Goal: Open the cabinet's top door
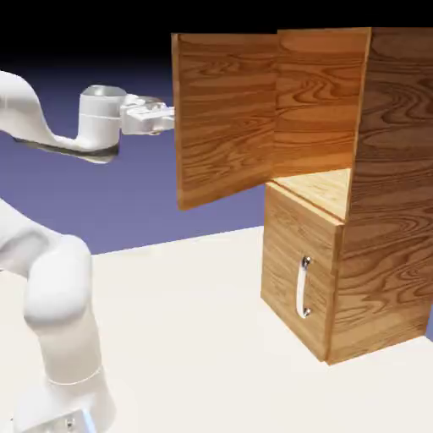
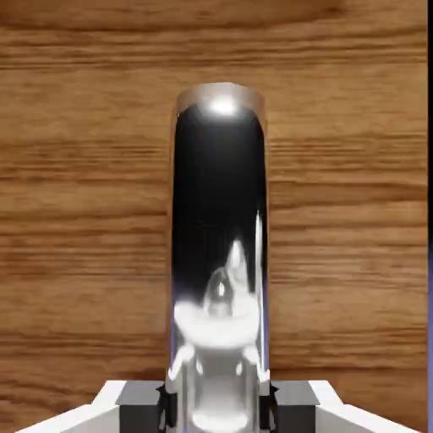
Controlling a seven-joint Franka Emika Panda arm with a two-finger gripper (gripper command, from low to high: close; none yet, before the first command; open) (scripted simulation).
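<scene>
Gripper clamped on the handle, bar running straight ahead between the fingers; top door swung wide from the cabinet.

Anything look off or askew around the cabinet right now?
Nothing stands out. The top door is swung wide open from the cabinet, as intended, with the hand shut on its handle. The lower door sits closed.

Pale cream worktop spreading flat and bare of clutter, plain blue-violet backdrop behind, fading to black above
</scene>
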